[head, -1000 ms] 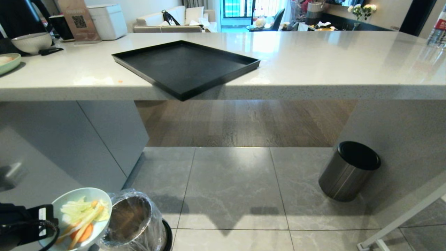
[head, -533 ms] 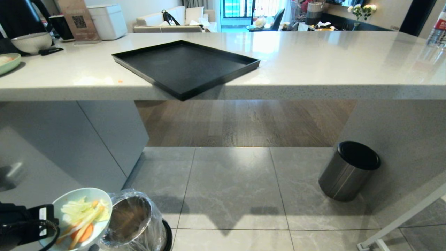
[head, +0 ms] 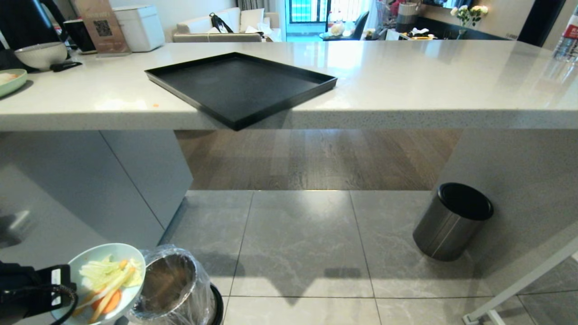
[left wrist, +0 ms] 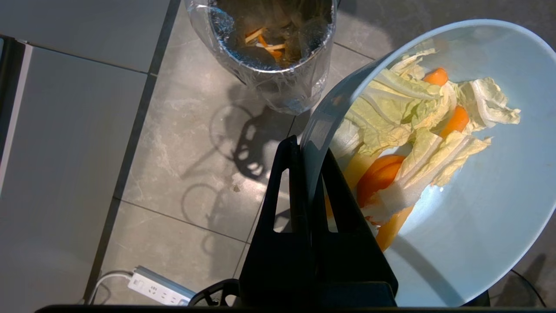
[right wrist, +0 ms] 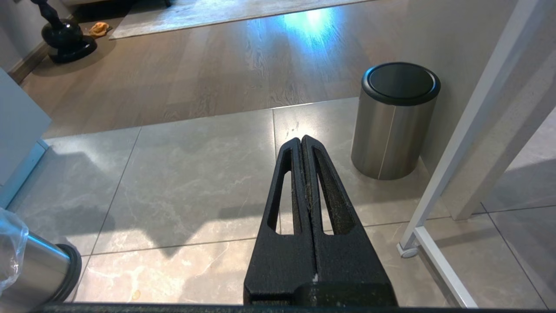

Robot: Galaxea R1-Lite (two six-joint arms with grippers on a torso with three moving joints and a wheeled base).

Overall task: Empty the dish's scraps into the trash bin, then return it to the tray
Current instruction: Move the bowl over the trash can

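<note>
Note the surroundings first: a grey cabinet wall [head: 90, 189] stands close behind the trash bin [head: 174, 289], and a power strip [left wrist: 158, 287] lies on the tiled floor [head: 298, 243] near the bin. A larger lidded steel bin [head: 451, 221] stands well apart beside a white frame leg [right wrist: 438, 256].

The left gripper [left wrist: 309, 150] pinches the rim of the dish [head: 131, 295], tilted just beside the trash bin's mouth, with the scraps [left wrist: 417, 134] inside. The right gripper [right wrist: 302, 143] hangs over bare floor, fingers pressed together.

One corner of the tray [head: 239, 85] overhangs the counter [head: 429, 90] edge. Open tiles lie between the two bins.
</note>
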